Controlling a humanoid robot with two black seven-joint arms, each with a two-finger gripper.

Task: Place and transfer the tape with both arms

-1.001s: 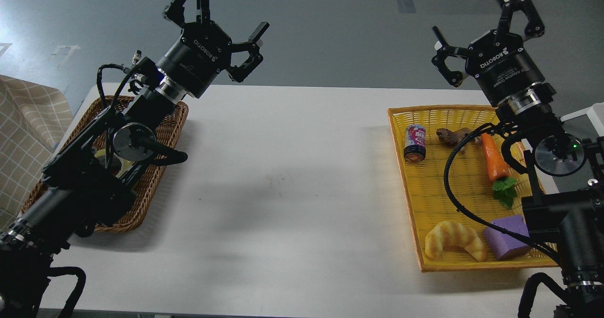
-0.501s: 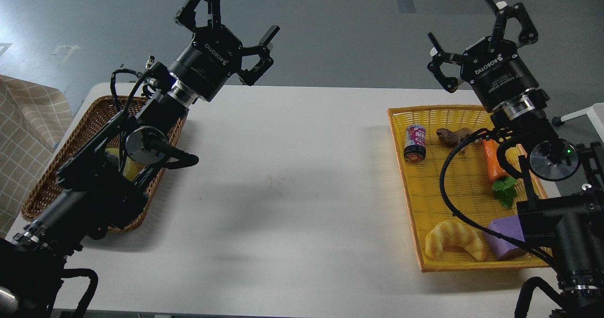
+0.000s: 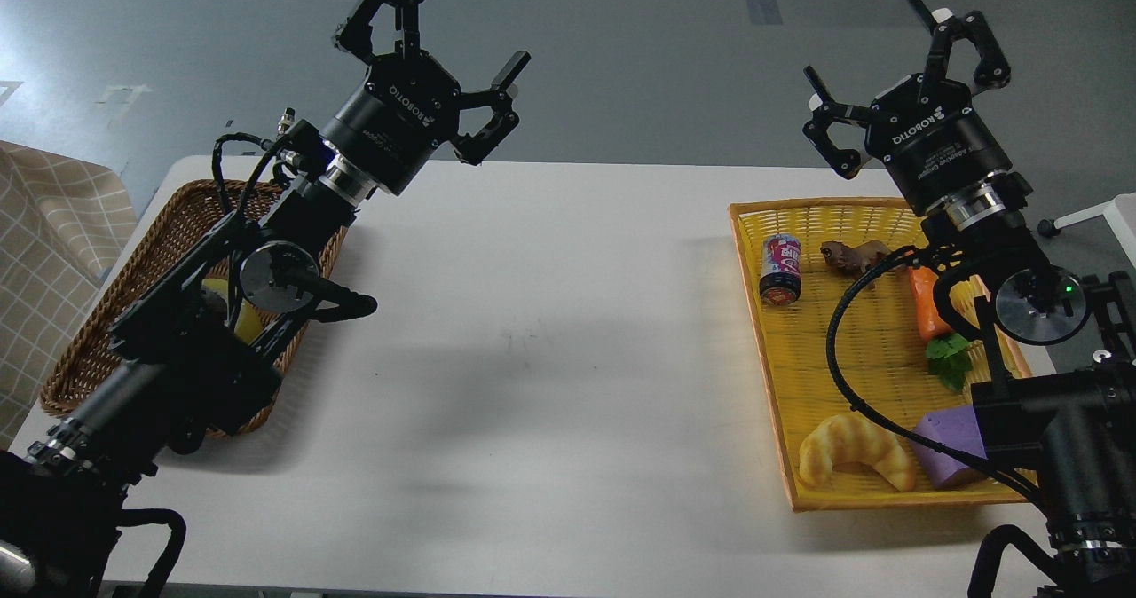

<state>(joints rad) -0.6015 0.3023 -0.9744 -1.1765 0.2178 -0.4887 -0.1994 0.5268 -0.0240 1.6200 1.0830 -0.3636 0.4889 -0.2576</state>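
Observation:
The tape [image 3: 232, 310] lies in the brown wicker basket [image 3: 106, 332] at the left. Only a yellowish sliver of it shows behind my left arm. My left gripper [image 3: 444, 43] is open and empty, raised above the table's far edge, up and to the right of the basket. My right gripper [image 3: 892, 57] is open and empty, raised above the far end of the yellow tray [image 3: 781, 376] at the right. Both claws point away from me.
The yellow tray holds a small can [image 3: 780, 269], a brown toy [image 3: 850, 255], a carrot [image 3: 930, 307], a croissant [image 3: 854, 452] and a purple block [image 3: 951, 445]. The white table [image 3: 550, 358] spans between basket and tray. A checked cloth [image 3: 44, 252] lies at far left.
My left arm has shifted slightly down and to the right, uncovering more of the basket. My right gripper has shifted slightly left and down. Both stay open.

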